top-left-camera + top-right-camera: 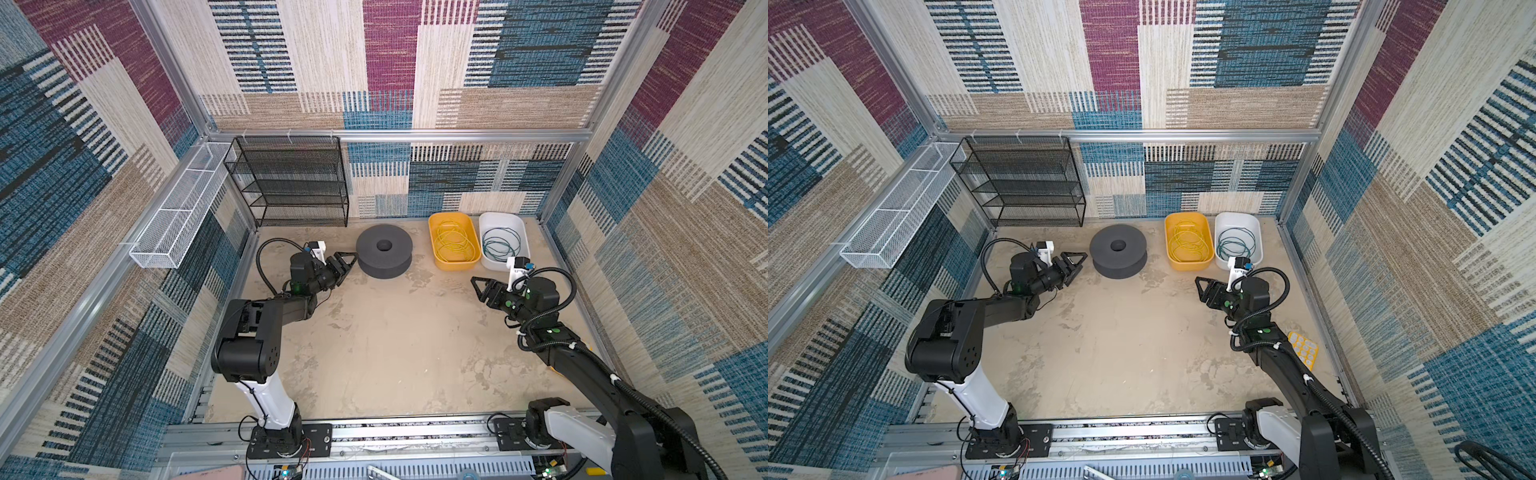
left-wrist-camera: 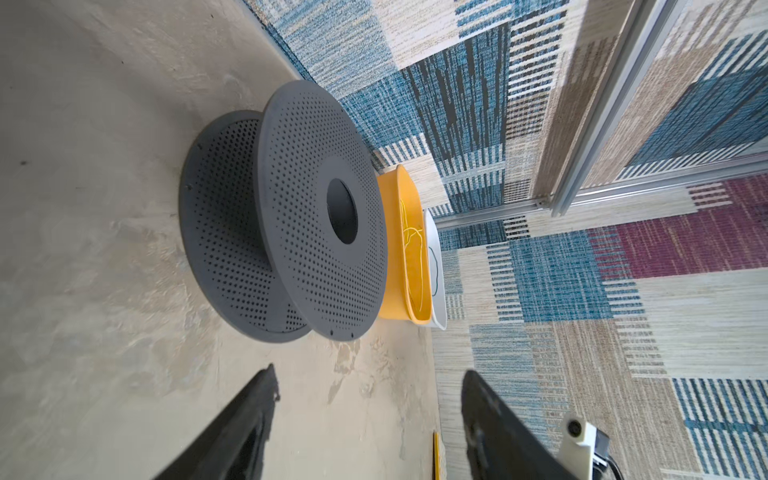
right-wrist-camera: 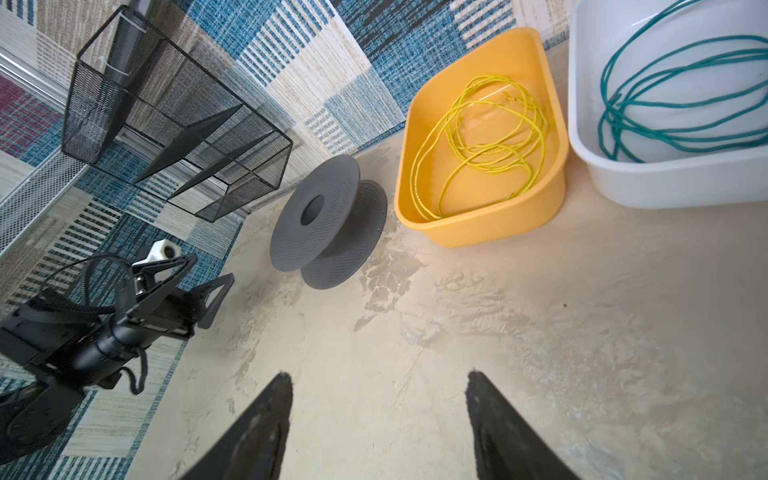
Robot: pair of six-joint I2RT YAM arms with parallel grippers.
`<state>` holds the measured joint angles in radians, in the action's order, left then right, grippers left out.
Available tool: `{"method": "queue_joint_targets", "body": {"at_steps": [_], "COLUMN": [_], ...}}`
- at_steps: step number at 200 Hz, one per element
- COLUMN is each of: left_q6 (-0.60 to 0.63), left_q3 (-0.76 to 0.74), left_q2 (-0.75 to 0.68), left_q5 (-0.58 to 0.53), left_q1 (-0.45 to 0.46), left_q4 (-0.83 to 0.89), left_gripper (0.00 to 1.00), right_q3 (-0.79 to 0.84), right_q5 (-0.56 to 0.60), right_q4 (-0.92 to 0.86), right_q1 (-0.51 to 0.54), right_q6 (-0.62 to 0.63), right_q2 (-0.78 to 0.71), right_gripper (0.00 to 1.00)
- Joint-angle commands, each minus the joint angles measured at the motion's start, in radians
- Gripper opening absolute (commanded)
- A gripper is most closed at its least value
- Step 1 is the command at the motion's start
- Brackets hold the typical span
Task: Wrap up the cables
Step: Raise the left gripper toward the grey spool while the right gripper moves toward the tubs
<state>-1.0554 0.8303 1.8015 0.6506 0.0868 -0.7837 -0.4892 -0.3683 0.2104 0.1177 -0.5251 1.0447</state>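
yellow cable [image 1: 454, 243]: lies in loose round loops inside the yellow tub [image 1: 433, 239], at the far side of the bench [image 1: 395, 345].

teal cable [image 1: 500, 246]: lies in loose round loops inside the white tub [image 1: 524, 237]. this tub stands just beside the yellow tub, to its right in both top views.

grey spool [image 1: 384, 255]: rests on one perforated flange, hub hole facing up. it stands left of the yellow tub, apart from it.

left jaws: spread, gripping nothing. the tips point at the spool, near its rim and apart from it.

right jaws: spread, gripping nothing. they hang over bare bench, near the front of the white tub.

black mesh rack [image 1: 291, 183]: hangs on the back wall, behind and left of the spool.

white mesh basket [image 1: 174, 220]: hangs on the left wall rail.
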Motion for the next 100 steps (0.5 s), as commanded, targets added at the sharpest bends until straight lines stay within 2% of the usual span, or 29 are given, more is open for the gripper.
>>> {"method": "queue_joint_targets", "body": {"at_steps": [1, 31, 56, 80, 100], "left_q6": [-0.092, -0.039, -0.037, 0.008, 0.015], "left_q3": [0.029, 0.049, 0.084, 0.094, 0.127], "left_q2": [0.058, 0.084, 0.141, 0.148, 0.175], "left_q5": [0.064, 0.026, 0.015, -0.033, -0.023], "left_q1": [0.007, 0.010, 0.009, 0.010, 0.014], "left_q4": [-0.217, -0.141, -0.093, -0.022, -0.011], "left_gripper": [0.71, 0.71, 0.66, 0.66, 0.65], "right_q3": [0.004, 0.018, 0.030, 0.017, 0.024], "right_q5": [-0.021, -0.008, 0.010, 0.066, 0.079], "right_q4": [0.045, 0.042, 0.044, 0.001, -0.002], "right_q1": [0.000, 0.000, 0.000, 0.000, 0.000], "right_q6": [0.008, 0.008, 0.012, 0.050, 0.056], "right_q2": [-0.005, -0.017, -0.025, -0.018, -0.023], "right_gripper": [0.69, 0.71, 0.72, 0.72, 0.72]}}
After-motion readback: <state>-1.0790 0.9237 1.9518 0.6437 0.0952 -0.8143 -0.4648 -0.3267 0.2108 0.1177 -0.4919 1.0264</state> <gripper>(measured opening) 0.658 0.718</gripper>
